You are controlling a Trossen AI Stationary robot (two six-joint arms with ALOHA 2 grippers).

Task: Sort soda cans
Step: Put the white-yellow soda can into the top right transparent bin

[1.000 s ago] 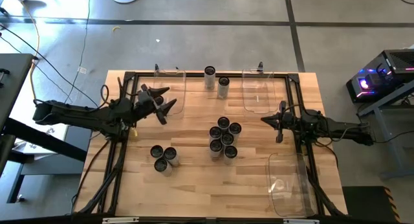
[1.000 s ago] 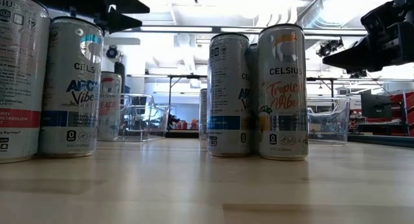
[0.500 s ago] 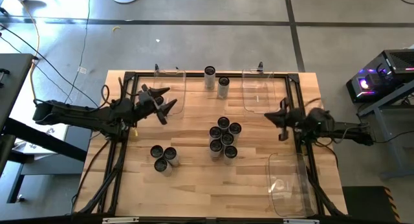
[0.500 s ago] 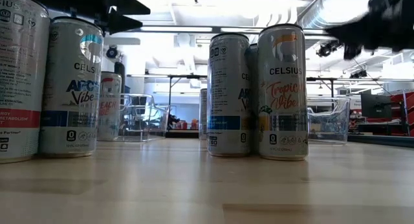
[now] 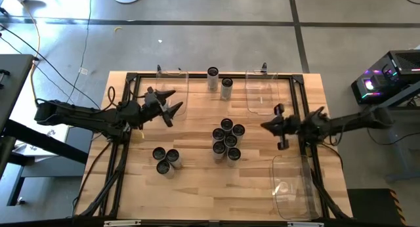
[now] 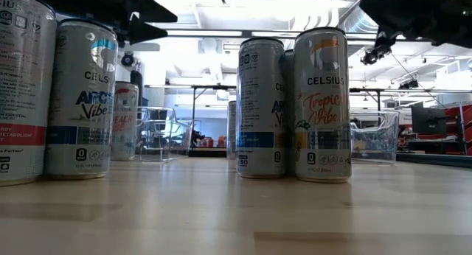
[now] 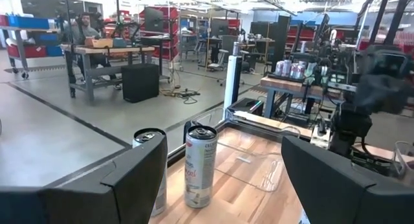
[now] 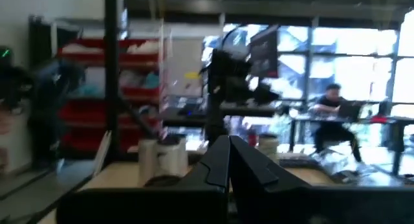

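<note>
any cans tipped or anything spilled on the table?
Nothing stands out. All cans stand upright: the middle cluster, three nearer the front and two at the back. No spill shows on the table.

table: light wood top (image 5: 197,187), black frame rails along the edges
middle: cluster of six cans (image 5: 227,142), packed tight and touching, all upright
front left: three cans (image 5: 165,159) in a triangle, touching
far edge: two more cans (image 5: 219,81), close together, between two clear bins
clear bins: one far left (image 5: 176,89), one far right (image 5: 260,92), a third near the front right corner (image 5: 291,187)
</note>
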